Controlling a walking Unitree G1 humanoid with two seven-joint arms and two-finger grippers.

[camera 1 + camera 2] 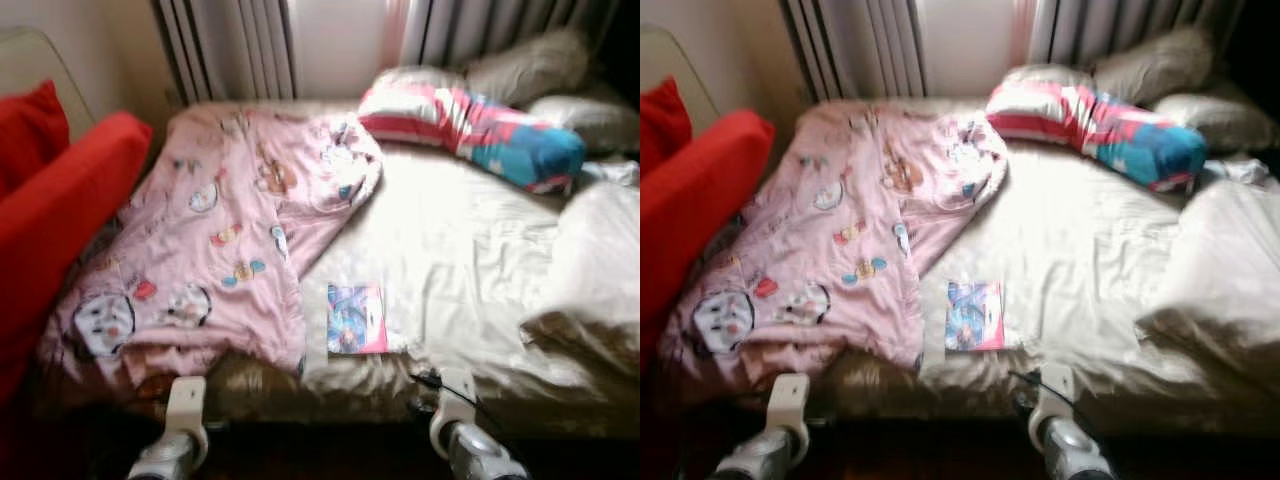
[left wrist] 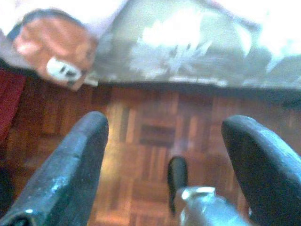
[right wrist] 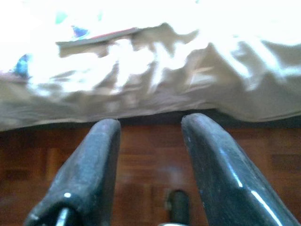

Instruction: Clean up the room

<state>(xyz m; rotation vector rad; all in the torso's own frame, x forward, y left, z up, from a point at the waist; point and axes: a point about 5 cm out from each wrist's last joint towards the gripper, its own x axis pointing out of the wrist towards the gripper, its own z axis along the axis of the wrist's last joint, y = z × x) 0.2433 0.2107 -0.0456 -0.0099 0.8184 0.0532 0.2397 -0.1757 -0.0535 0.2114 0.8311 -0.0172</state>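
Observation:
A pink blanket with cartoon prints lies crumpled over the left half of the bed. A small colourful book rests on the cream sheet near the bed's front edge. A striped red, white and blue pillow lies at the head. Both arms hang low in front of the bed edge, left wrist and right wrist. In the left wrist view my left gripper is open over the parquet floor. In the right wrist view my right gripper is open, with the sheet's hanging edge beyond it.
A red sofa stands close against the bed's left side. Grey curtains hang behind the bed. Pale pillows and a bunched cream duvet fill the right side.

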